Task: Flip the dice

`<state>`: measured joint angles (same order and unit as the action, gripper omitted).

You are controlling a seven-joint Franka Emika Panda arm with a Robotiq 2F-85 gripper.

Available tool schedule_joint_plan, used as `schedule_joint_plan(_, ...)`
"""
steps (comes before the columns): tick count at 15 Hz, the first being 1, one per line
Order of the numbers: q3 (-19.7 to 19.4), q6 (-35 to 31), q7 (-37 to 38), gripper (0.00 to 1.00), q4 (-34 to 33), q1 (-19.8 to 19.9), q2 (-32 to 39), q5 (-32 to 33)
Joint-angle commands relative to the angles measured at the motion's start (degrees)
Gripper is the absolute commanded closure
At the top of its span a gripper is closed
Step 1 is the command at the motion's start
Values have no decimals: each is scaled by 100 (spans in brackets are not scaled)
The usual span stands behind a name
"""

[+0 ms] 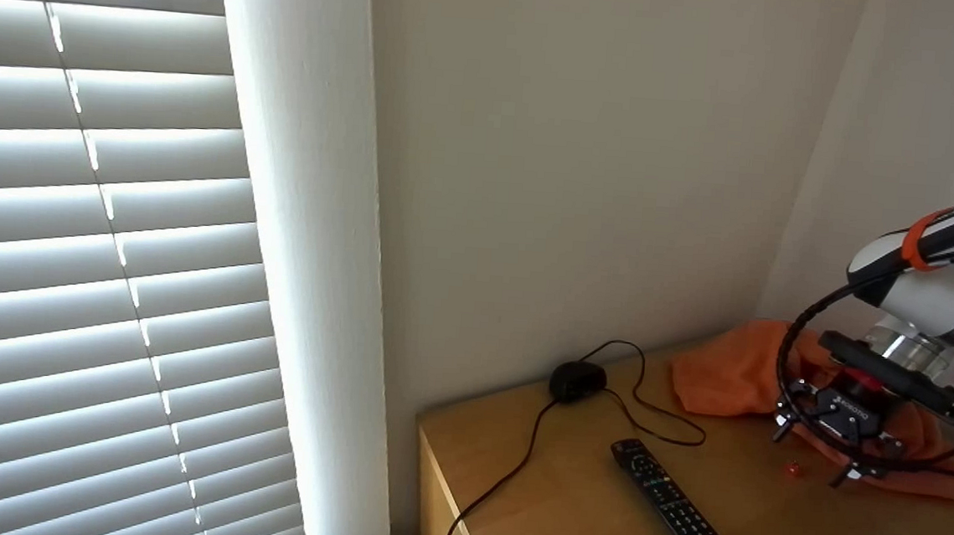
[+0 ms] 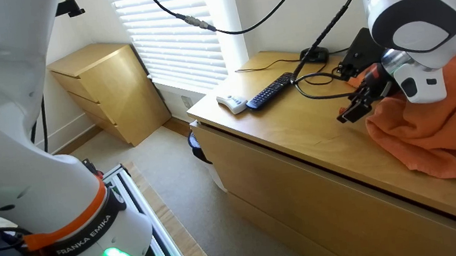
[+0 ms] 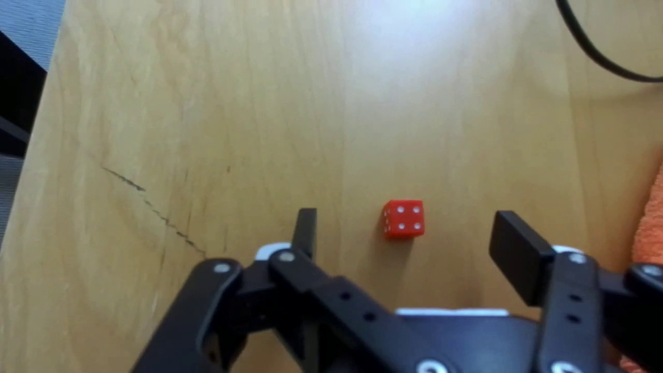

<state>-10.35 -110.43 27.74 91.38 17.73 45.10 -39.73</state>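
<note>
A small red die (image 3: pixel 406 220) with white dots lies on the wooden dresser top, its four-dot face towards the wrist camera and a six-dot face on its left side. It also shows in both exterior views (image 1: pixel 794 468) (image 2: pixel 342 110), partly behind a finger in the latter. My gripper (image 3: pixel 406 213) is open, with nothing between its fingers. In the wrist view the die appears between the two fingertips, about midway, touching neither. In the exterior views the gripper (image 1: pixel 810 455) hangs tilted just above the dresser top close to the die.
A crumpled orange cloth (image 2: pixel 449 127) lies right beside and behind the gripper. A black remote (image 1: pixel 678 512), a white controller (image 2: pixel 232 103) and a small black device (image 1: pixel 577 381) with a cable lie farther along the dresser. The dresser's front edge (image 2: pixel 300 151) runs some way from the die.
</note>
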Motion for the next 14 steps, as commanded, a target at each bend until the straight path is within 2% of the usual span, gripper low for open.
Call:
schedule_joint_plan(1,78,222,79,44,-280,139,200,-216)
schedule_joint_plan(2,71,237,87,54,-313,136,220,-233)
schedule_joint_plan(4,65,237,87,65,-353,130,256,-258)
schedule_joint_plan(6,61,234,85,80,-369,124,277,-260)
schedule_joint_plan(8,58,246,86,98,-387,123,291,-253)
schedule_joint_plan(9,57,263,94,100,-404,121,303,-243)
schedule_joint_plan(11,30,278,145,96,-378,62,272,-173)
schedule_joint_plan(14,-68,70,234,96,-93,-233,-26,67)
